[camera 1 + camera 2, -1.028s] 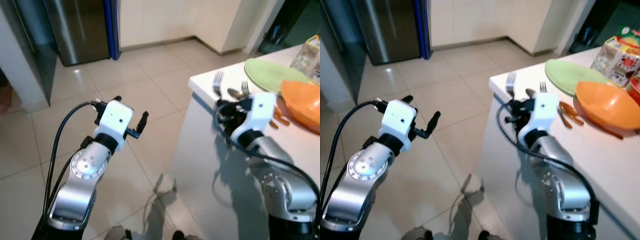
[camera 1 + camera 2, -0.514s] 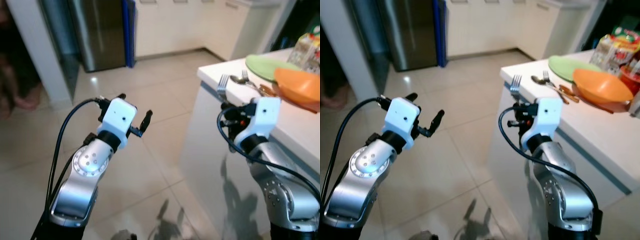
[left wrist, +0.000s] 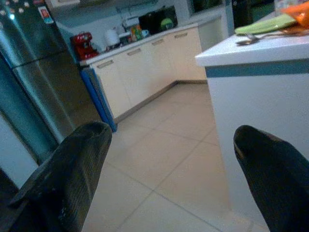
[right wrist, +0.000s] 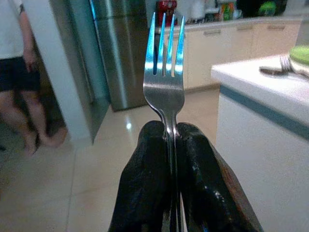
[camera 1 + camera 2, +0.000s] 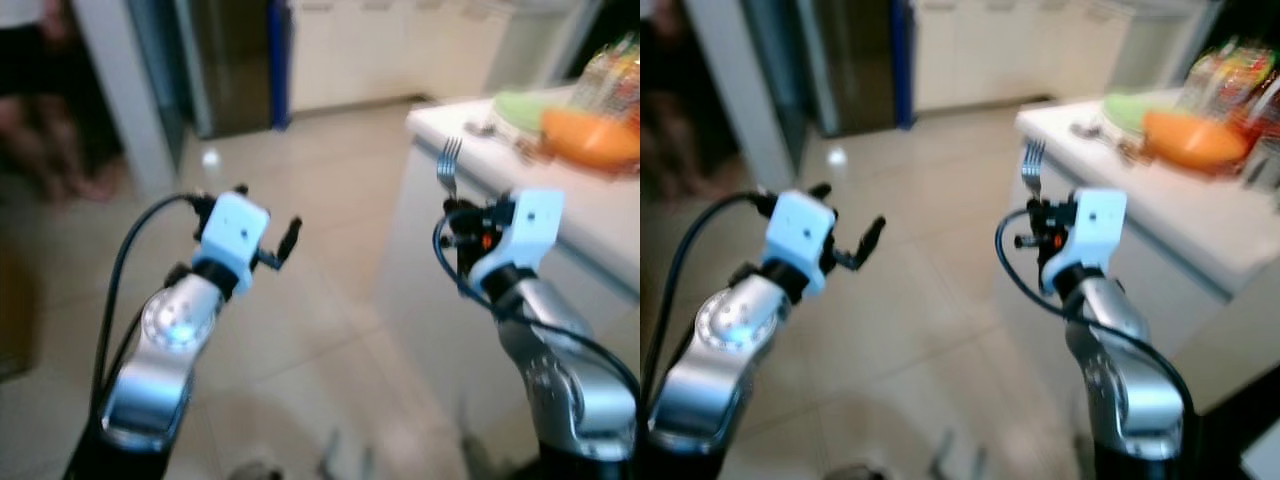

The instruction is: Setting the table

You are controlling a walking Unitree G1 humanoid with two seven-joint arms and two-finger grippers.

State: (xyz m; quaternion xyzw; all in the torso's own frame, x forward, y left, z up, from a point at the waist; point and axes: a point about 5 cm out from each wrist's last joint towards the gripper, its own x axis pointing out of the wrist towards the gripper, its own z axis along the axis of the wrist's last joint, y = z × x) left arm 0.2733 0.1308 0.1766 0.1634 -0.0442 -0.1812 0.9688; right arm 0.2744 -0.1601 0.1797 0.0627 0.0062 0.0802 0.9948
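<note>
Kitchen floor behind, right tool (image 4: 169, 159) pinches an upright fork (image 4: 165, 77); left tool (image 3: 169, 169) gapes wide.

floor (image 5: 330, 260): beige tiles | fridge (image 4: 118, 53): steel | cabinets (image 3: 145, 67): cream | counter (image 3: 251, 63): white

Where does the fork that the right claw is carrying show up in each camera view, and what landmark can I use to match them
Left eye view: the fork stands upright above the right claw, right of centre.
Right eye view: the fork, tines up, just right of centre.
Right wrist view: the fork, centre, pinched between both black fingers.
Left wrist view: I can't make it out.
Shared landmark: the white counter, beside the fork, with an orange bowl on it.
</note>
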